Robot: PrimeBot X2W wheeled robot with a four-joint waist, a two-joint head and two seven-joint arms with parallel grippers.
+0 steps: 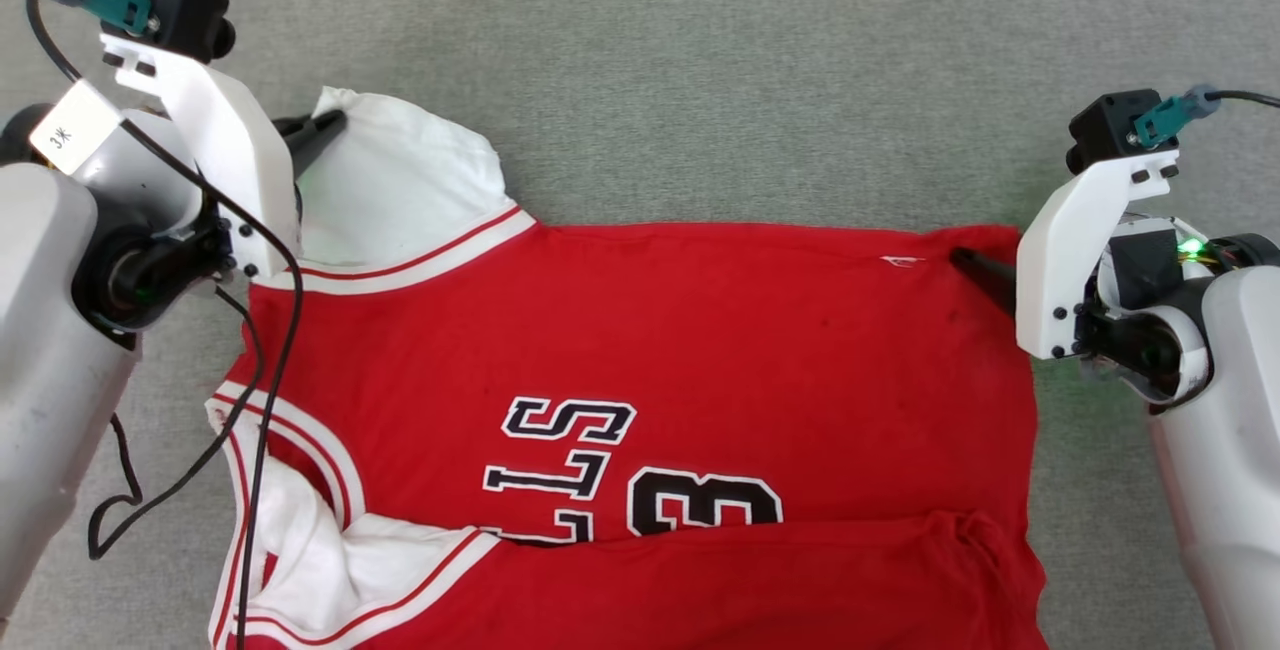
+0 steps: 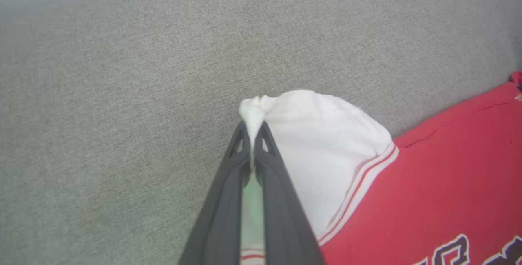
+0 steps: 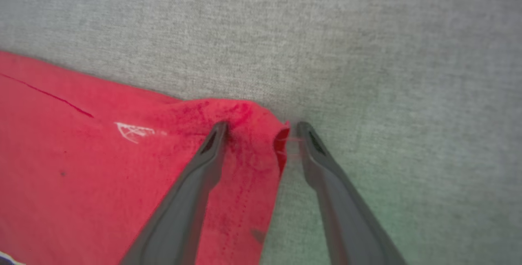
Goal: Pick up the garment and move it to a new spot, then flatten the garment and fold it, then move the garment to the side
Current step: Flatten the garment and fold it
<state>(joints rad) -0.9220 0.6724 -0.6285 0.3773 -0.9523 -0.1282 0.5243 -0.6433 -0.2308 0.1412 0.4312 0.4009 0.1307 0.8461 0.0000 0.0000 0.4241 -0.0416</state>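
Observation:
The garment (image 1: 650, 330), a red jersey with white sleeves and black lettering, lies spread on the grey cloth surface, its near edge folded over the number. My left gripper (image 1: 325, 130) is at its far left corner, shut on the tip of the white sleeve (image 2: 318, 134); the pinched cloth bunches above the fingertips of the left gripper (image 2: 253, 132). My right gripper (image 1: 975, 275) is at the far right corner. Seen from its wrist, the right gripper (image 3: 261, 128) is open and straddles the red hem corner (image 3: 244, 114), one finger on the cloth, the other on the grey surface.
The grey fabric surface (image 1: 700, 80) stretches bare beyond the garment's far edge and to both sides. A black cable (image 1: 265, 380) from my left arm hangs over the garment's left side, near the striped neck trim (image 1: 300, 440).

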